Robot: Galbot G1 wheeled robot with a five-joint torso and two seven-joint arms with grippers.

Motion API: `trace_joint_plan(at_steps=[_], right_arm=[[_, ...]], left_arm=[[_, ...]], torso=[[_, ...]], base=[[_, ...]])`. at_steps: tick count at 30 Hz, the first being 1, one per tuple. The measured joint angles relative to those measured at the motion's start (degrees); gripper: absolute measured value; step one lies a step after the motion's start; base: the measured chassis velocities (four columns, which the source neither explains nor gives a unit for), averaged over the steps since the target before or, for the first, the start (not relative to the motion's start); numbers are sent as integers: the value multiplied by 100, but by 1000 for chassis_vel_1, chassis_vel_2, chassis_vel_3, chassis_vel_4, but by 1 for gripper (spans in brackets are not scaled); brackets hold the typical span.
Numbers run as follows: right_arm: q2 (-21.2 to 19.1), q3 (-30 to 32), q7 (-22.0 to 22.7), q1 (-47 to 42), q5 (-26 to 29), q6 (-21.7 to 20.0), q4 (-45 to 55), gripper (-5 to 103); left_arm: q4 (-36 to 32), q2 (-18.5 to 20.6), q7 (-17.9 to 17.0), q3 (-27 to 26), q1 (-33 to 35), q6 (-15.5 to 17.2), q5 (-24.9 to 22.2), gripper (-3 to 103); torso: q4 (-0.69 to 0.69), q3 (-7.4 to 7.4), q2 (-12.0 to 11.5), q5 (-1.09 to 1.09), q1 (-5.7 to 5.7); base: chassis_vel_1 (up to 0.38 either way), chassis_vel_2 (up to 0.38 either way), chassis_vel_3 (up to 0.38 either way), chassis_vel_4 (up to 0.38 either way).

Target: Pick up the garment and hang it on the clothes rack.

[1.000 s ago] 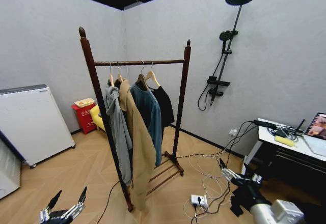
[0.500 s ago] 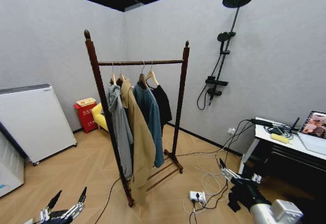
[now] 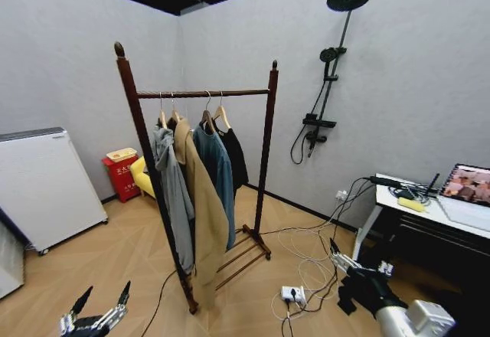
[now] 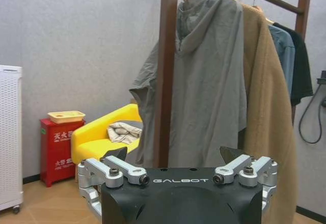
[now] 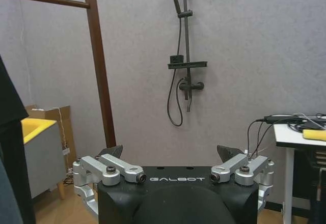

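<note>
A: What had changed since a second earlier?

B: The whole head view had shifted, so the robot itself moved; the clothes rack (image 3: pixel 195 93) stood as before.

A: And the garment (image 3: pixel 233 153)?

B: It hung already on the rail, at the far end behind the blue shirt (image 3: pixel 217 170). The left gripper (image 3: pixel 98 307) and right gripper (image 3: pixel 337 254) stayed low, fingers spread open, holding nothing.
</note>
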Motion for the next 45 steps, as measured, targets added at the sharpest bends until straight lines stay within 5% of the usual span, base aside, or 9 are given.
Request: trace_joint_plan(at_steps=[45], right_arm=[[0,-1,0,1,0,0,5,100]], left_arm=[[0,0,1,0,0,0,0,100]], torso=[[-1,0,1,-1,1]], base=[[-114,-110,-110,-115]])
